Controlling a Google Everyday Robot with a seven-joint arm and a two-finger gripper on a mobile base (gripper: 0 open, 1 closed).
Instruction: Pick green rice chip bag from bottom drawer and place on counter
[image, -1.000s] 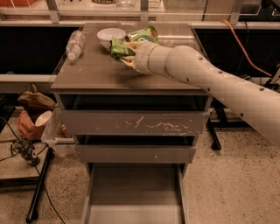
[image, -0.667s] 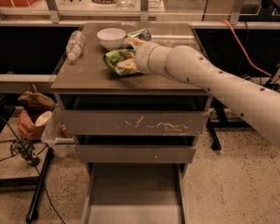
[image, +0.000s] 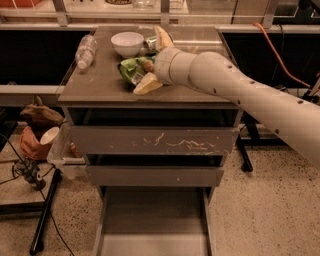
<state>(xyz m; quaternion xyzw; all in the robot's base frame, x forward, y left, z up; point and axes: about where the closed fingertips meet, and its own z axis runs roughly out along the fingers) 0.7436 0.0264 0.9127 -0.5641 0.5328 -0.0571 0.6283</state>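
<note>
While the pale arm (image: 250, 95) reaches in from the right and crosses above the cabinet, its hand (image: 148, 61) sits over the middle of the tabletop (image: 100, 82), low and close to the surface. The hand is spread wide, and it grips nothing. One finger (image: 162, 37) points up and back toward the rear edge, and the other finger (image: 147, 85) slants forward and left, with its tip near the front part of the top.

Between the two fingers lies the green rice chip bag (image: 131, 67), crumpled and resting on the tabletop just left of the wrist. The forward finger lies right against the bag's front edge; whether it actually touches cannot be told. The rear finger stands apart from the bag.

Behind the bag, a white bowl (image: 126, 43) stands upright toward the back of the top. A small dull can (image: 149, 44) sits just beside the bowl on its right, partly hidden by the rear finger. Farther left, near the left edge, a clear plastic bottle (image: 86, 50) lies on its side.

Below the top, the upper drawer front (image: 155, 141) is closed and marked with white scratches, and the middle drawer front (image: 155, 176) is closed as well. The bottom drawer (image: 155, 220) is pulled out toward the camera, showing its flat grey-brown floor between thin side rails. An orange cable (image: 276, 47) runs along the right side behind the arm, against the dark area at the back.
</note>
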